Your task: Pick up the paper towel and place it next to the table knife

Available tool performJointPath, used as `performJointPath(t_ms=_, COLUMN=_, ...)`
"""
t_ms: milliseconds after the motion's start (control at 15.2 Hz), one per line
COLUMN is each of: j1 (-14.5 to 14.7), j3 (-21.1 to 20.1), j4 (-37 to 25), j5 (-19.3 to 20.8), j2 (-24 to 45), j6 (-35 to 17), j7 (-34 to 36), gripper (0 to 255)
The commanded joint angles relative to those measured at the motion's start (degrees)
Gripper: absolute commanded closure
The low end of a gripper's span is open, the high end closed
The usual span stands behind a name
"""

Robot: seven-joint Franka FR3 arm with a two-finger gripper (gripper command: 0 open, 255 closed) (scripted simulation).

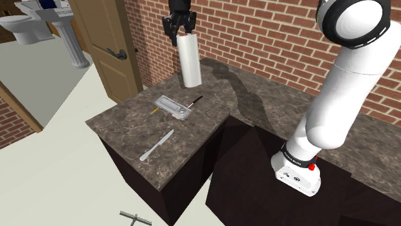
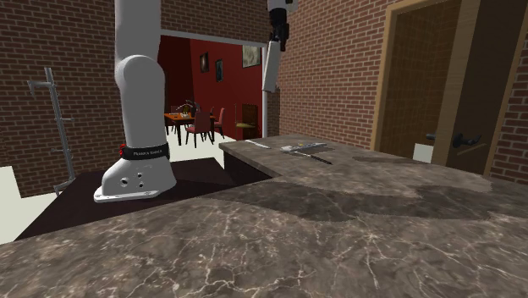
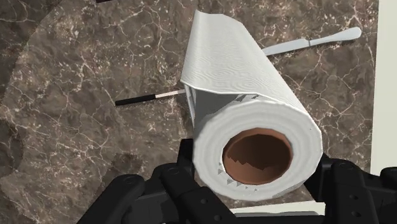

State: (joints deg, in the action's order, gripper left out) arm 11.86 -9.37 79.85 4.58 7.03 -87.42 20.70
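Fingers (image 3: 347,188) clamped round the top end of the paper towel (image 3: 238,83), roll upright over the bench's (image 1: 128,128) far side, well apart from the near-edge table knife (image 1: 157,145); probably light, squashy, loose outer sheet, so gripping the cored end looks right.

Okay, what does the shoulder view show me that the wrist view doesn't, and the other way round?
The shoulder view adds the surroundings: the wooden door, the brick wall, the toilet beyond the door, and the white arm. The wrist view instead gives the roll's brown core, seen end-on. Both show the paper towel clasped in the gripper, the dark marble counter, and the table knife lying on it.
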Motion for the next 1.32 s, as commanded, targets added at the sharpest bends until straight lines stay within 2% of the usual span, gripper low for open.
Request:
performJointPath(t_ms=0, j1=1.65, j3=-1.08, j4=-5.19, j5=0.83, j2=3.87, j6=1.55, j7=2.52, gripper=255)
performJointPath(t_ms=264, j1=5.65, j3=-2.58, j4=-18.13, j5=3.02, j2=12.95, j6=5.87, j7=6.78, gripper=255)
performJointPath(t_ms=462, j1=9.97, j3=-2.97, j4=-33.89, j5=5.34, j2=22.98, j6=11.88, j7=9.24, gripper=255)
performJointPath(t_ms=528, j1=10.68, j3=-2.87, j4=-36.66, j5=5.65, j2=24.63, j6=13.0, j7=9.4, gripper=255)
performJointPath(t_ms=792, j1=9.31, j3=-3.05, j4=-26.44, j5=4.72, j2=20.48, j6=6.97, j7=9.85, gripper=255)
performJointPath(t_ms=1254, j1=8.02, j3=-3.2, j4=-15.05, j5=3.94, j2=16.82, j6=-0.75, j7=10.3, gripper=255)
